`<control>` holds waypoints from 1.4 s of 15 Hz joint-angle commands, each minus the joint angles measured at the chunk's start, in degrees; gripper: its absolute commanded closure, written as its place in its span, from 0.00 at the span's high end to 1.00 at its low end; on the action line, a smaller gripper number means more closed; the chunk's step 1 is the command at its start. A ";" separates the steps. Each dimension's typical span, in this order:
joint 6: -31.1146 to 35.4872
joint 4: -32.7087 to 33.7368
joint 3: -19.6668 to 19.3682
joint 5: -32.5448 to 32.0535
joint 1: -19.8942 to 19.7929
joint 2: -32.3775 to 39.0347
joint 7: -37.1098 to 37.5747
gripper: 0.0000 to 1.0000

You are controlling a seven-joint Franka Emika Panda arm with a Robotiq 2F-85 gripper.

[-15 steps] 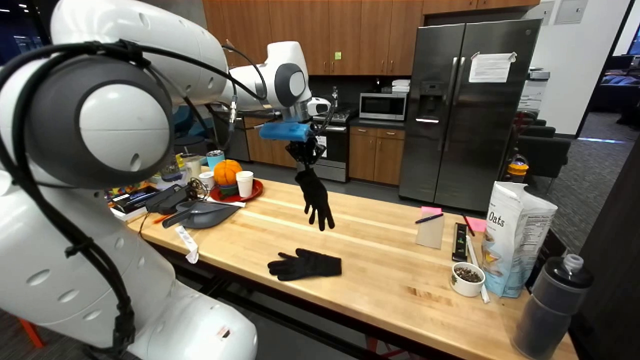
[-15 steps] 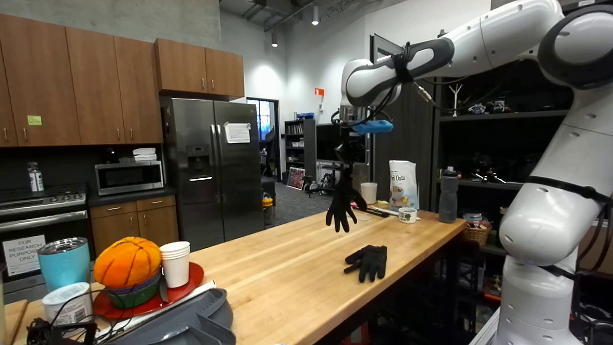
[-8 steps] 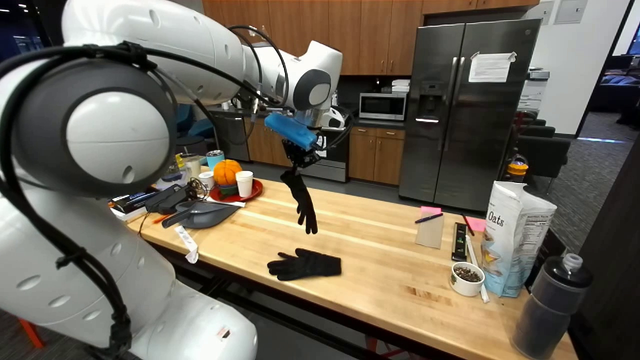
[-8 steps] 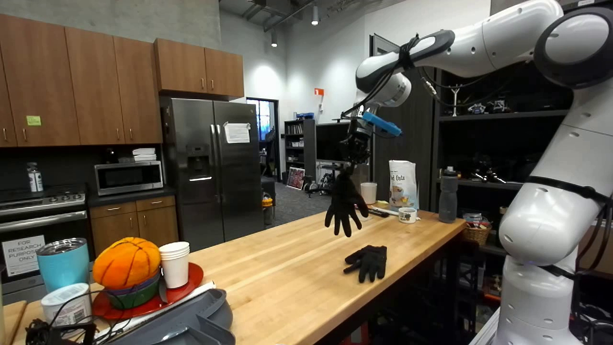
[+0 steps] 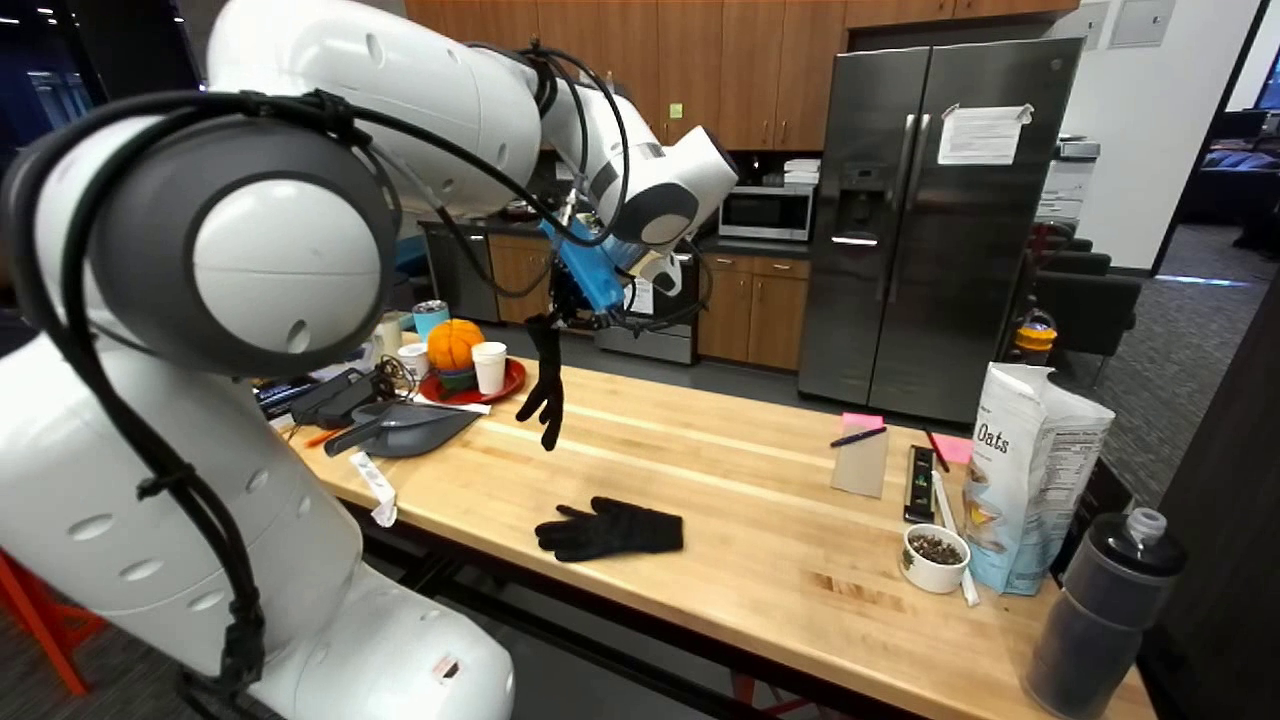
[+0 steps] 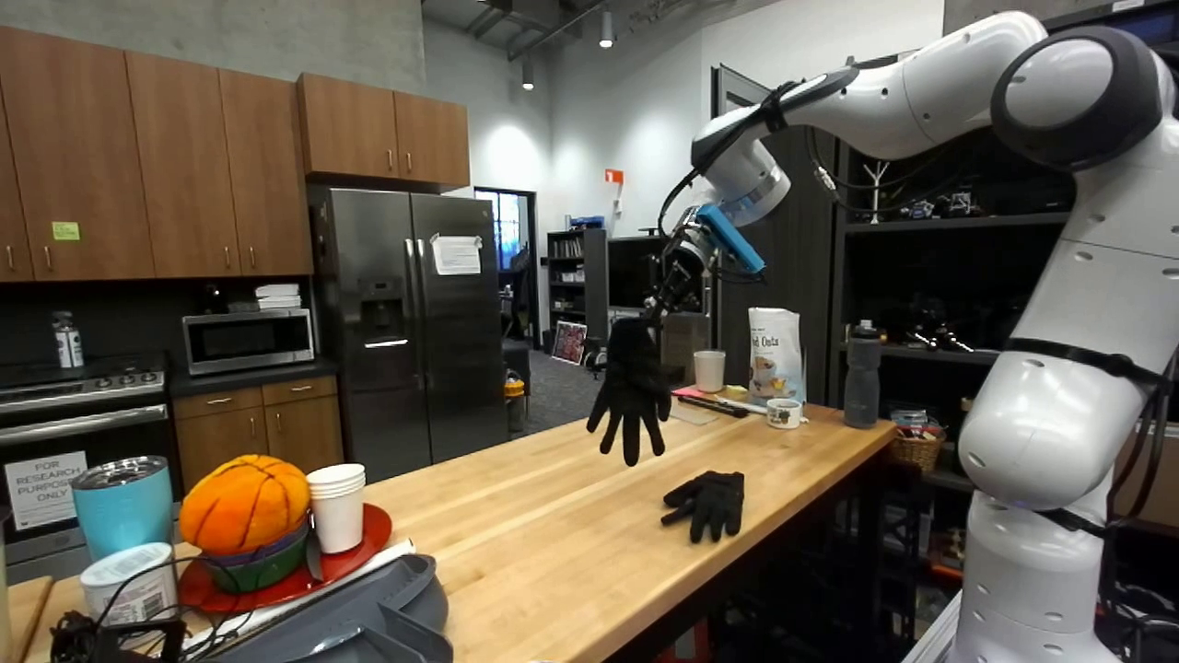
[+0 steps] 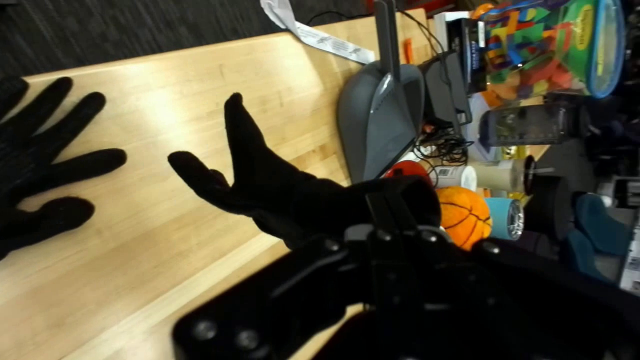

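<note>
The hand clamps a black glove by its cuff; the glove hangs fingers-down above the bench. In both exterior views, a second glove lies on the bench at 5 o'clock from the suspended glove.

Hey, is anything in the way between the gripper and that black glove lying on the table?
Only the other black glove, which hangs clamped in the gripper; in the wrist view it extends toward the lying glove. Past it, just bare tabletop shows between the two gloves.
</note>
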 commanded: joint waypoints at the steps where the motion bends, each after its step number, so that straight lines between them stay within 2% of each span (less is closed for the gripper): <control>1: -5.10 3.17 -1.95 7.04 -3.02 5.83 -3.11 0.01; 4: -6.94 3.60 -2.90 10.03 -6.08 11.75 -2.99 0.01; 6: -7.98 3.76 -3.16 9.87 -7.85 17.80 -1.39 0.01; 7: -10.23 4.39 -3.32 9.16 -8.52 21.84 -3.67 0.27; 8: -10.19 4.38 -3.18 8.80 -9.17 24.87 -3.27 0.29; 10: -10.86 5.22 -3.09 7.69 -10.36 31.26 -2.23 0.38; 15: -10.11 8.91 -3.50 5.02 -11.83 41.43 4.02 0.72; 19: -8.82 11.54 -3.44 1.64 -11.15 42.56 7.92 0.99; 21: -6.37 11.66 -3.71 -2.21 -9.75 40.05 9.95 1.00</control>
